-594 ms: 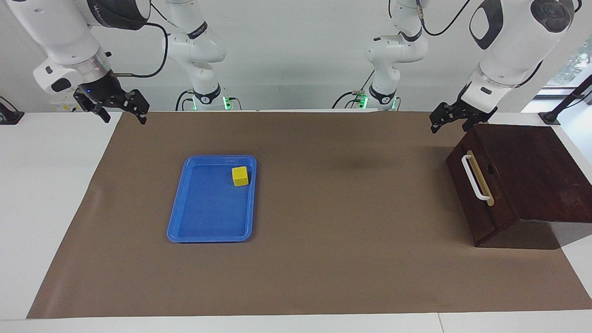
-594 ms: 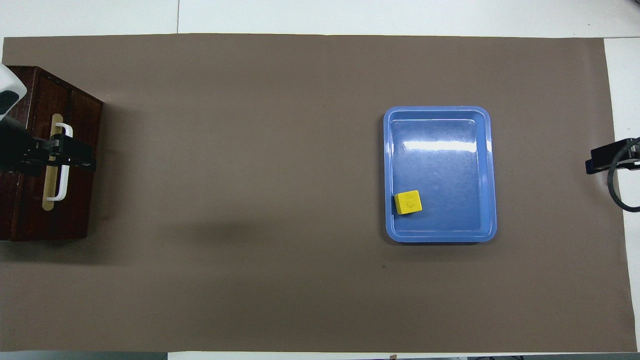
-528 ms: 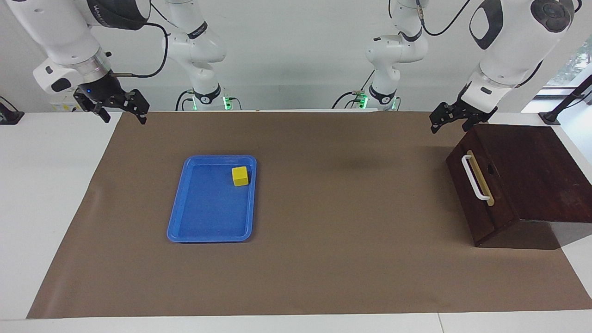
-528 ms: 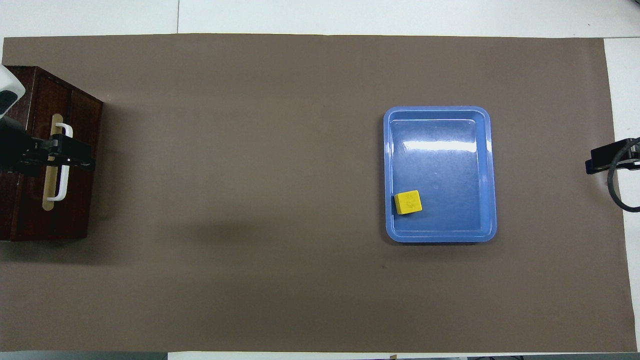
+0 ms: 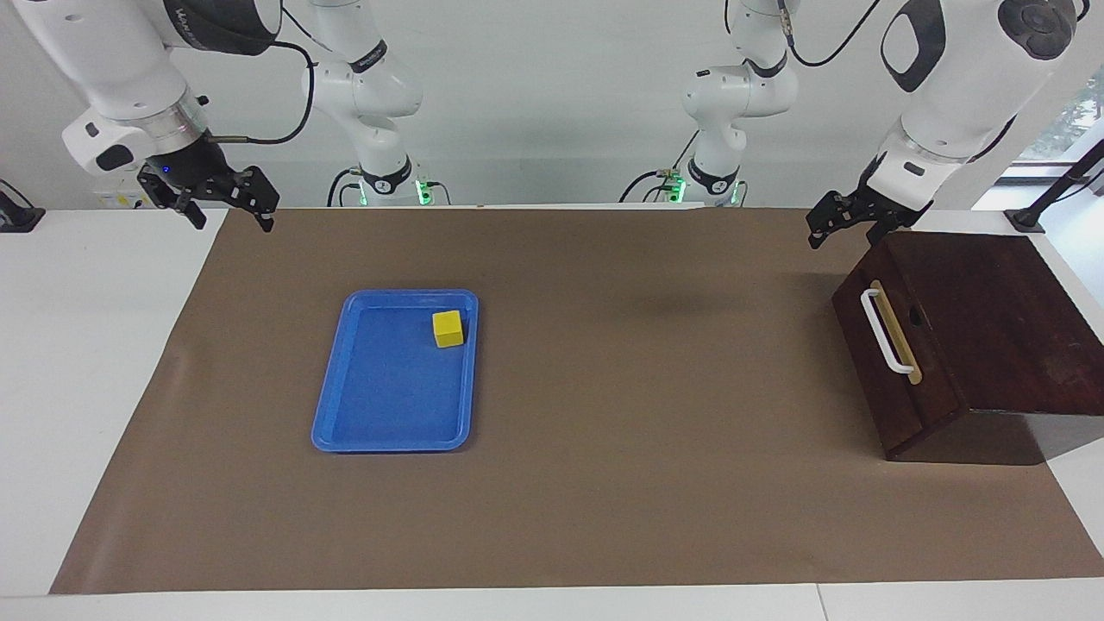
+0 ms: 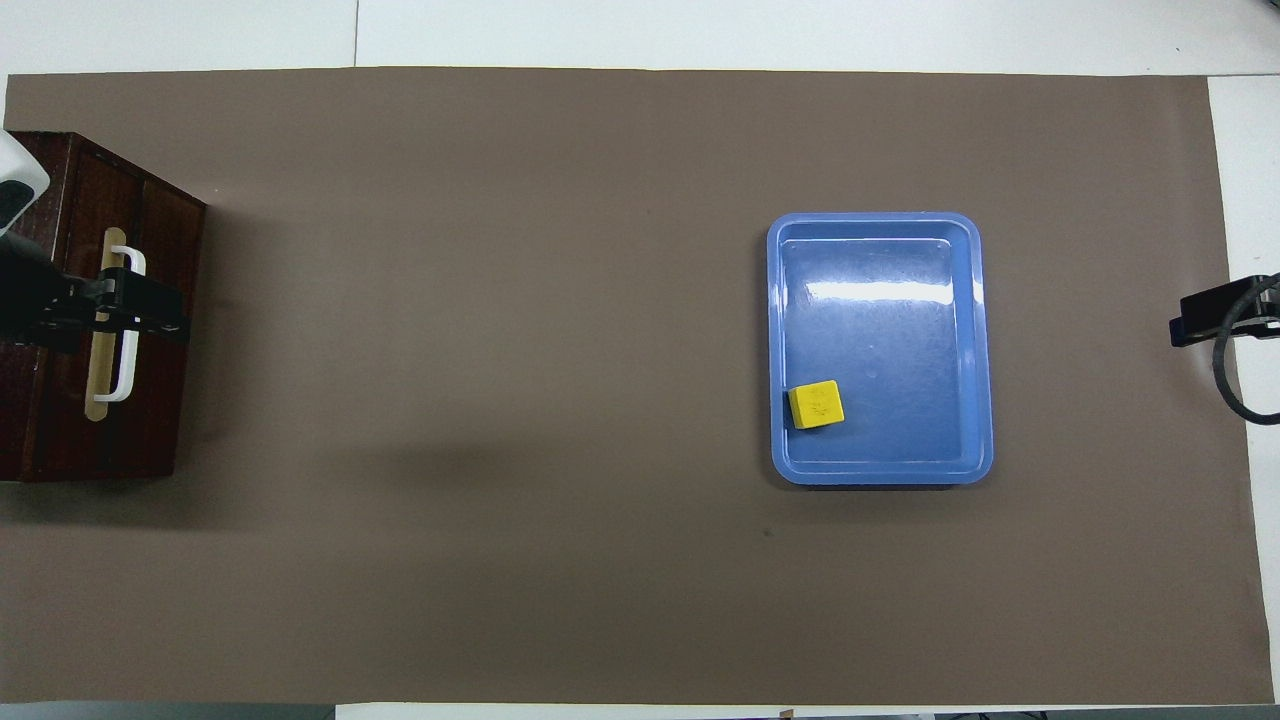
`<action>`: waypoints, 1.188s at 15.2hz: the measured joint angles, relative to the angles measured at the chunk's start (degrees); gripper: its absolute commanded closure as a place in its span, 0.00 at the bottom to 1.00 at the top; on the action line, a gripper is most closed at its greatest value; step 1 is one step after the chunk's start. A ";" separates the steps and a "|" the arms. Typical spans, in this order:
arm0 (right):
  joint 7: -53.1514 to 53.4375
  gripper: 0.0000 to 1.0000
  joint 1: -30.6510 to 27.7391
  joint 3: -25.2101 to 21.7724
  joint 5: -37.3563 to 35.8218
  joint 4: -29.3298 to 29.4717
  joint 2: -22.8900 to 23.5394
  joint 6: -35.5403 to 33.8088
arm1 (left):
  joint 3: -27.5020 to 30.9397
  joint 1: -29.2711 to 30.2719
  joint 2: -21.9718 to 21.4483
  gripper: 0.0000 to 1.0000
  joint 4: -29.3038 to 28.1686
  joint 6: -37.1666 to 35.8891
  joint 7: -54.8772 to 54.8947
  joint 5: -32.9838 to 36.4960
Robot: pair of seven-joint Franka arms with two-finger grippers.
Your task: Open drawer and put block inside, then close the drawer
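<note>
Left tool: your left tool (image 5: 843, 226) hangs open and empty in the air, high above the middle of the box's handle side.
Right tool: your right tool (image 5: 226, 207) waits open and empty over the right arm's end of the desk (image 5: 103, 345).
Drawer: the drawer (image 5: 897, 362) is fully closed; its white handle (image 5: 885, 332) is untouched.
Block: the yellow block (image 5: 448, 329) sits inside the blue tray (image 5: 341, 379), in the corner nearest the robots.
Tray contents: the block only.
Risk 1: if you close beside the handle, the drawer will likely stay shut.
Risk 2: a slanted pull may drag the whole box.
Risk 3: the tray rim beside the block may obstruct one finger.
</note>
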 measured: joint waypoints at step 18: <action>53.63 0.00 -3.37 -0.77 28.17 -12.42 -0.62 3.30 | 0.04 0.21 0.00 0.00 0.00 0.00 0.00 0.00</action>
